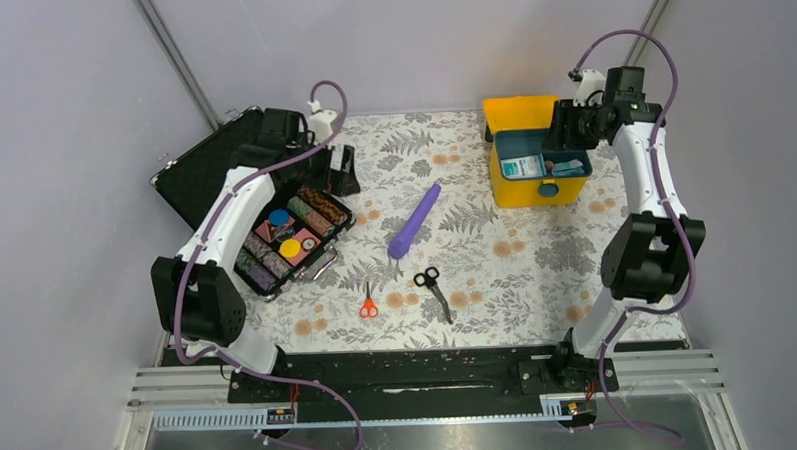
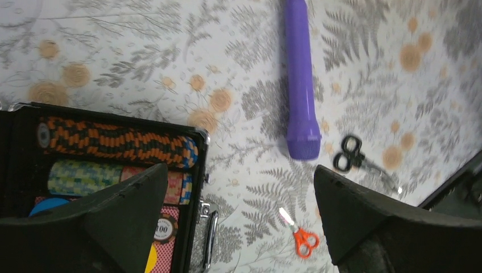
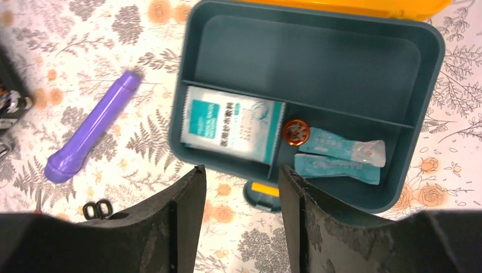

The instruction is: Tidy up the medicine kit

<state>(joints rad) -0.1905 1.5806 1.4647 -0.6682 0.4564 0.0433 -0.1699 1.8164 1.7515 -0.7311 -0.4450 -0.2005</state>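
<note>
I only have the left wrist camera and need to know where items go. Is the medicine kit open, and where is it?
Observer: Yes. The medicine kit stands at the far right of the table with its yellow lid up.
Operator: What is in its tray?
Observer: A white-and-teal packet lies in the front-left compartment. Two teal sachets and a small round red tin lie in the front-right one.
Operator: Is the right arm carrying anything?
Observer: No. The right arm's fingers hover above the kit, parted, with nothing between them.
</note>
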